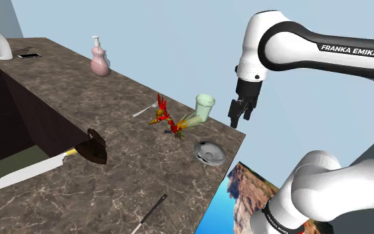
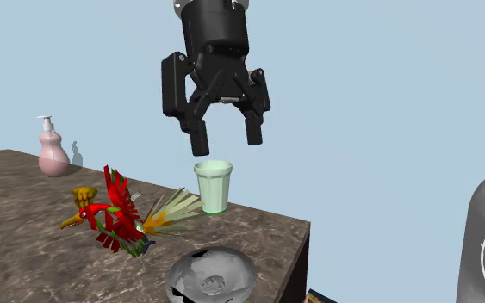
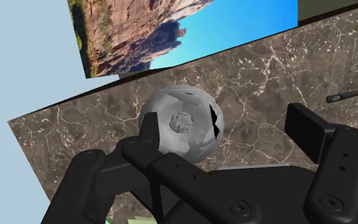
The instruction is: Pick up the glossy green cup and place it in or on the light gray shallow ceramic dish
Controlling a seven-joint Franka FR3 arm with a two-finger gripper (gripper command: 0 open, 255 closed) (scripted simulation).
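The black gripper (image 2: 227, 138) is hanging above the pale green cup (image 2: 213, 186). Its two fingers (image 3: 311, 130) are standing wide apart and gripping nothing.

The cup is standing upright on the dark marbled countertop (image 2: 25, 250), close to the counter's far right edge in the second exterior view.

The grey shallow dish (image 2: 210, 275) is lying nearer than the cup in that view, apart from it and beside the same edge.

A red parrot figurine (image 2: 115, 215) is sitting just left of the cup, with its pale tail feathers reaching the cup's base. A pink soap dispenser (image 2: 52, 148) is standing at the far left.

In the wrist view, the dish is showing beyond the spread fingers, and a canyon picture (image 3: 184, 25) is showing past the counter's edge.
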